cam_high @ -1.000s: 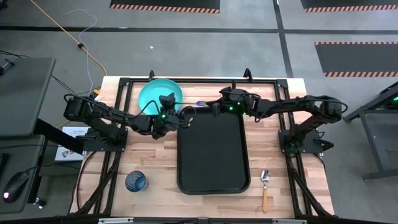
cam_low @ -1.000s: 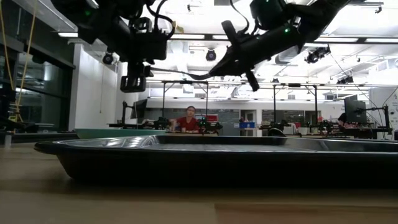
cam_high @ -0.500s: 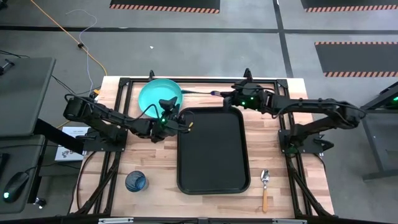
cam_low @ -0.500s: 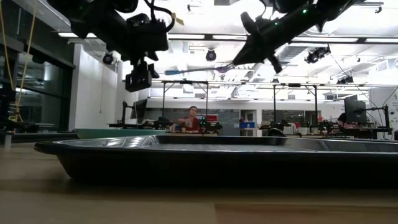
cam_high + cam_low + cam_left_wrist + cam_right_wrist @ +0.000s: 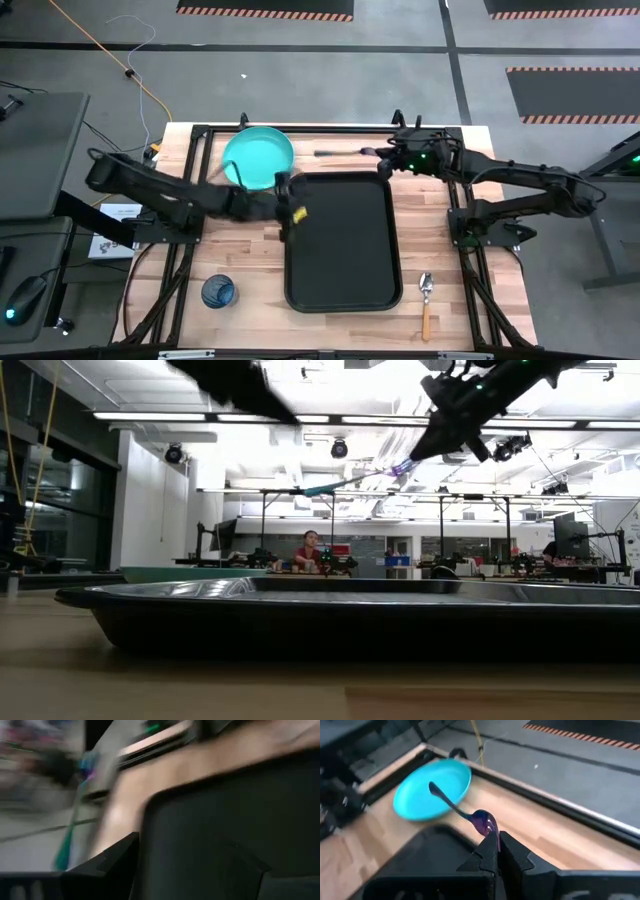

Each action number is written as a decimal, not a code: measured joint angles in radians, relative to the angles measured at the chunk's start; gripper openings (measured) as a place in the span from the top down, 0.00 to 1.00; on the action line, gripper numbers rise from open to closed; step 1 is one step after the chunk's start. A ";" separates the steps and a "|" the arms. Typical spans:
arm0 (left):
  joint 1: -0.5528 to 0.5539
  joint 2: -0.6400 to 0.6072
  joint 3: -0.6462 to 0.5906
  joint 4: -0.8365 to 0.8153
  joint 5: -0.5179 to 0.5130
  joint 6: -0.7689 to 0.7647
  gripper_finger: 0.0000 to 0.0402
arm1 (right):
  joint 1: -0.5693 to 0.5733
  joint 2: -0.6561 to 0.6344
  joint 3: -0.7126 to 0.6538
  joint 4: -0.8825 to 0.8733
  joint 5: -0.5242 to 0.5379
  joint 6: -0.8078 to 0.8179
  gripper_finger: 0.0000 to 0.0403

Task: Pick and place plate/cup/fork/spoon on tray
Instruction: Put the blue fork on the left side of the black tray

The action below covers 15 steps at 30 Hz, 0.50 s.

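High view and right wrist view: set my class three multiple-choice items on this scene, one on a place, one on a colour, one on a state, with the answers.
1. Where does the spoon lie?
A. On the tray
B. On the table, beside the tray
C. Between a gripper's fingers

2. What colour is the plate?
A. Red
B. White
C. Teal

3. What does the right gripper hold?
A. The fork
B. The spoon
C. Nothing

Answers:
1 B, since the high view shows the spoon on bare wood off the tray's right edge.
2 C, since the round dish reads teal in both views.
3 A, since the wrist view shows the fingers closed on one end of the fork, which sticks out above the table.
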 joint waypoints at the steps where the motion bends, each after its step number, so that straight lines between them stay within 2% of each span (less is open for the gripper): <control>1: 0.021 -0.030 0.018 -0.025 0.110 -0.035 0.43 | 0.004 -0.008 0.000 -0.022 -0.013 -0.001 1.00; 4: 0.079 -0.131 0.028 -0.010 0.373 -0.118 0.43 | 0.029 -0.017 0.000 -0.071 -0.049 -0.001 1.00; 6: 0.104 -0.197 0.009 0.025 0.458 -0.162 0.43 | 0.062 -0.015 -0.002 -0.107 -0.063 0.008 1.00; 11: 0.116 -0.328 -0.153 0.214 0.460 -0.202 0.45 | 0.154 -0.014 -0.136 -0.002 -0.069 0.083 1.00; 15: 0.116 -0.387 -0.347 0.466 0.411 -0.243 0.46 | 0.191 -0.014 -0.294 0.216 -0.076 0.202 1.00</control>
